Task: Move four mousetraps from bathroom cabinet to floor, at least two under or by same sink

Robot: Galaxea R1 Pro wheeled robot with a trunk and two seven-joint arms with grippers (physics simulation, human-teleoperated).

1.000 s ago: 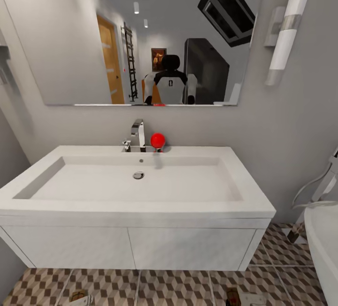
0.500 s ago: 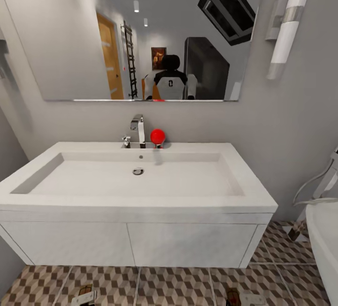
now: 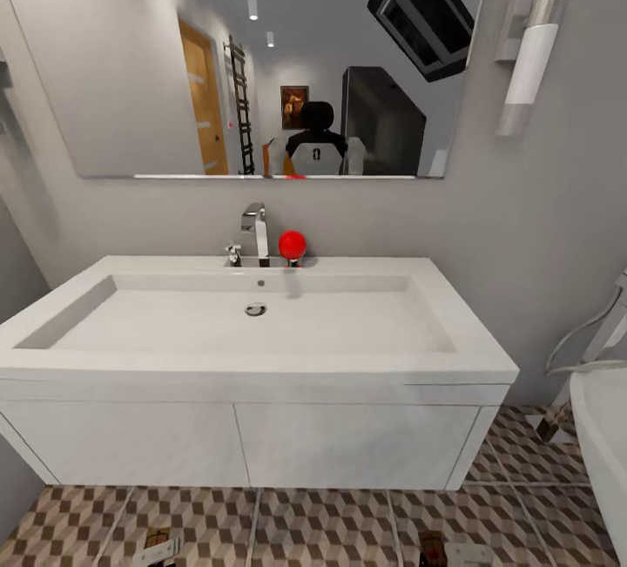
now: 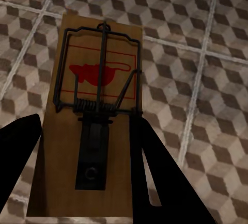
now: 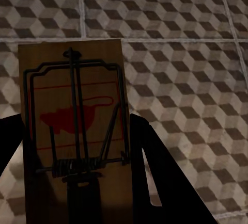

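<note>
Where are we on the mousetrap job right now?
None looks placed yet: no trap lies loose on the bathroom floor in front of the sink. In hand: the left gripper holds one mousetrap and the right gripper holds another mousetrap, both above the tiles. Left: set these two down beside or under the sink, then deal with the other two, which I cannot see.
</note>
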